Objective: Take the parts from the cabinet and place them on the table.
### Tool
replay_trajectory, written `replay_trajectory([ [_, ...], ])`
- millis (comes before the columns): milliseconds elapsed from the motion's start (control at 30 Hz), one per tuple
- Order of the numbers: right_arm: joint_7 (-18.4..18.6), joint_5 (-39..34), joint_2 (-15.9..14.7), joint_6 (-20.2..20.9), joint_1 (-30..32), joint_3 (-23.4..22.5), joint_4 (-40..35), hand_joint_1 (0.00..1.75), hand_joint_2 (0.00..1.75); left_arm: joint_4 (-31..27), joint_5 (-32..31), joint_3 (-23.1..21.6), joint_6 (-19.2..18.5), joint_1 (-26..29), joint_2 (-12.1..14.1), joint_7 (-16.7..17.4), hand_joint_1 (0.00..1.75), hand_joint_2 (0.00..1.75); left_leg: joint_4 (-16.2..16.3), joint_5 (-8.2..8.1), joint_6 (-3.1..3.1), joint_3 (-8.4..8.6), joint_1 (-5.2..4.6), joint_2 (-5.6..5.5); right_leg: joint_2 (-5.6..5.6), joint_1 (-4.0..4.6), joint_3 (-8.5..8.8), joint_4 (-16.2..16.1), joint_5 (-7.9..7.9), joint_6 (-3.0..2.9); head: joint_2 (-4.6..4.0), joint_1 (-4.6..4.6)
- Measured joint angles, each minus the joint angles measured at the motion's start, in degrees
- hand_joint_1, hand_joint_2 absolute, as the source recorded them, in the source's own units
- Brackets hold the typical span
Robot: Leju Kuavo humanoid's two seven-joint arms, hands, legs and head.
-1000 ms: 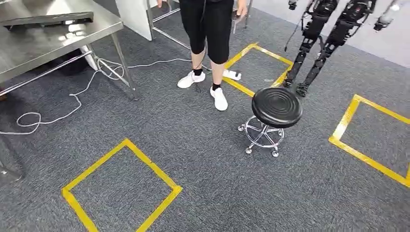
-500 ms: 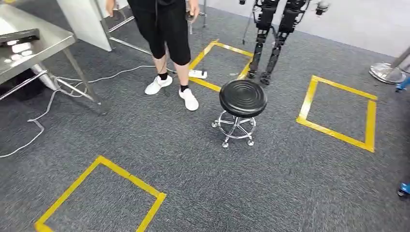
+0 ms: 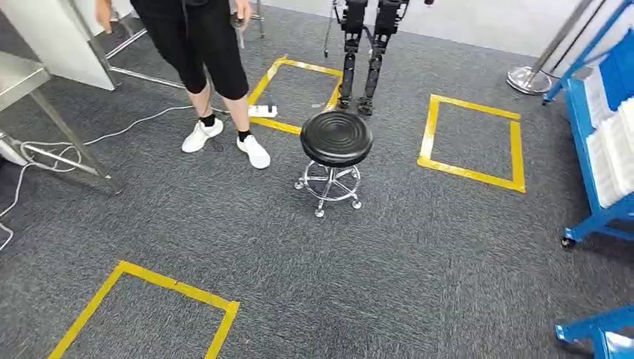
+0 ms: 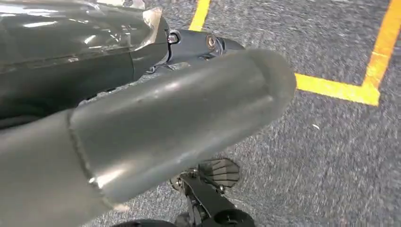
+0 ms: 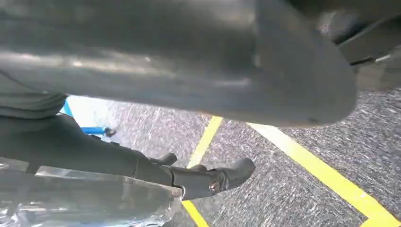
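Note:
A blue cabinet (image 3: pixel 591 120) on wheels stands at the right edge of the head view, with white parts (image 3: pixel 609 161) stacked on its shelves. A corner of the steel table (image 3: pixel 15 75) shows at the far left. My left hand (image 4: pixel 179 94) hangs over the grey carpet, thick thumb and dark fingers (image 4: pixel 203 42) stretched out, nothing between them. My right hand (image 5: pixel 189 90) hangs the same way, its dark fingers (image 5: pixel 222 177) straight and holding nothing. Both hands are far from the cabinet and the table.
A black round stool (image 3: pixel 336 138) on a chrome wheeled base stands mid-floor. A person (image 3: pixel 202 67) in black with white shoes stands at the back left, near another robot's legs (image 3: pixel 366 52). Yellow tape squares (image 3: pixel 471 138) mark the carpet. A white cable (image 3: pixel 45 146) trails by the table legs.
The camera has turned to the right: the whole scene slid left, most of the table left the picture, and the blue cabinet came in at the right edge.

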Motion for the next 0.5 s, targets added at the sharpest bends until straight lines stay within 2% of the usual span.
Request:
replay_trajectory([
  [33, -0.1, 0.0, 0.0, 0.0, -0.1, 0.0, 0.0, 0.0, 0.0, 0.0, 0.0, 0.0, 0.0, 0.0, 0.0, 0.0, 0.0, 0.0, -0.3, 0.1, -0.35, 0.23, -0.06, 0.51, 1.08, -0.02, 0.04, 0.1, 0.39, -1.05, -0.02, -0.47],
  [67, -0.1, 0.0, 0.0, 0.0, 0.2, 0.0, 0.0, 0.0, 0.0, 0.0, 0.0, 0.0, -0.1, -0.2, 0.0, 0.0, 0.0, 0.0, -0.5, 0.2, -0.62, 0.55, -0.11, 1.22, 1.71, 0.11, -0.85, 0.1, 0.51, -1.43, 0.0, -0.83],
  [100, -0.1, 0.1, 0.0, 0.0, 0.3, 0.0, 0.0, 0.0, 0.0, 0.0, 0.0, 0.0, -0.2, -0.4, 0.0, 0.0, 0.0, 0.0, -0.6, 0.29, -0.82, 0.81, 0.02, 1.85, 2.23, 0.23, -0.9, 0.1, 0.59, -1.7, -0.02, -0.66],
  [133, -0.1, 0.1, 0.0, 0.0, 0.3, 0.0, 0.0, 0.0, 0.0, 0.0, -0.1, 0.0, -0.3, -0.5, 0.0, 0.0, 0.0, 0.0, -0.7, -0.01, -1.3, 0.94, 0.28, 1.79, 2.91, -0.26, -0.36, -0.2, 0.8, -2.34, 0.0, -0.68],
  [167, -0.1, 0.1, 0.1, 0.0, 0.4, 0.0, 0.0, 0.0, 0.0, 0.0, -0.2, 0.0, -0.3, -0.6, 0.0, 0.0, 0.0, 0.0, 0.4, -0.97, -1.91, 0.67, 0.53, -1.26, 3.48, -1.23, -0.08, -0.4, 1.0, -2.72, -0.02, -1.1],
  [200, 0.0, 0.1, 0.2, 0.0, 0.4, 0.0, 0.0, 0.0, 0.0, 0.0, -0.2, 0.0, -0.3, -0.5, 0.0, 0.0, 0.0, 0.0, 3.2, -3.13, -1.87, -0.52, 0.54, -3.89, 3.96, -1.11, -0.22, -0.4, 1.18, -3.22, -0.02, -1.16],
  [233, 0.1, 0.2, 0.4, 0.0, 0.3, 0.0, 0.0, 0.0, 0.0, 0.0, -0.3, 0.0, -0.3, -0.4, 0.0, 0.0, 0.0, 0.0, 7.6, -5.72, -1.78, -2.57, 0.49, -5.07, 4.6, -0.97, -0.4, -0.4, 1.35, -3.78, -0.02, -1.2],
  [267, 0.1, 0.3, 0.5, 0.0, 0.2, 0.0, 0.0, 0.0, 0.0, 0.0, -0.5, 0.0, -0.4, -0.2, 0.0, 0.0, 0.0, 0.0, 12.4, -8.06, -1.67, -4.85, 0.48, -5.66, 5.33, -0.73, -0.65, -0.4, 1.4, -3.93, 0.0, -1.2],
  [300, 0.1, 0.3, 0.6, 0.0, 0.3, 0.0, 0.0, 0.0, 0.0, 0.0, -0.6, 0.0, -0.4, -0.1, 0.0, 0.1, 0.0, 0.0, 16.6, -9.47, -1.55, -6.87, 0.48, -5.92, 6.21, -0.54, -0.79, -0.3, 1.48, -4.05, -0.02, -1.23],
  [333, 0.1, 0.3, 0.7, 0.0, 0.3, 0.0, 0.0, 0.0, 0.0, 0.0, -0.6, 0.0, -0.4, 0.0, 0.0, 0.1, 0.0, 0.0, 18.2, -9.26, -1.43, -7.67, 0.46, -6.04, 7.06, -0.43, -0.8, -0.3, 1.59, -4.2, -0.02, -1.18],
  [367, 0.1, 0.3, 0.7, 0.0, 0.4, 0.0, 0.0, 0.0, 0.0, 0.0, -0.6, 0.0, -0.4, 0.0, 0.0, 0.1, 0.0, 0.0, 16.9, -7.75, -1.29, -7.16, 0.48, -6.07, 7.82, -0.43, -0.74, -0.3, 1.6, -4.18, -0.02, -1.23],
  [400, 0.1, 0.3, 0.7, 0.0, 0.5, 0.0, 0.0, 0.0, 0.0, 0.0, -0.6, 0.0, -0.4, 0.0, 0.0, 0.1, 0.0, 0.0, 13.2, -5.2, -1.15, -5.4, 0.54, -6.23, 8.66, -0.44, -0.57, -0.3, 1.62, -4.14, 0.0, -1.23],
  [433, 0.1, 0.3, 0.7, 0.0, 0.6, 0.0, 0.0, 0.0, 0.0, 0.0, -0.6, 0.0, -0.4, 0.0, 0.1, 0.1, 0.0, 0.0, 8.0, -2.38, -1.01, -2.92, 0.67, -6.9, 9.54, -0.45, -0.4, -0.2, 1.63, -4.1, -0.02, -1.25],
  [467, 0.1, 0.3, 0.8, 0.0, 0.6, 0.0, 0.0, 0.0, 0.0, 0.0, -0.6, 0.0, -0.4, 0.0, 0.1, 0.1, 0.0, 0.0, 3.7, -0.47, -0.85, -0.91, 0.85, -8.57, 10.19, -0.45, -0.35, -0.2, 1.64, -4.05, -0.02, -1.25],
  [500, 0.1, 0.3, 0.9, 0.0, 0.4, 0.0, 0.0, 0.0, 0.0, 0.0, -0.6, 0.0, -0.4, 0.0, 0.2, 0.1, 0.0, 0.0, 0.7, -0.39, -0.82, 0.25, 0.93, -11.5, 10.77, 0.28, -0.7, 0.3, 1.57, -3.72, -0.02, -1.25],
])
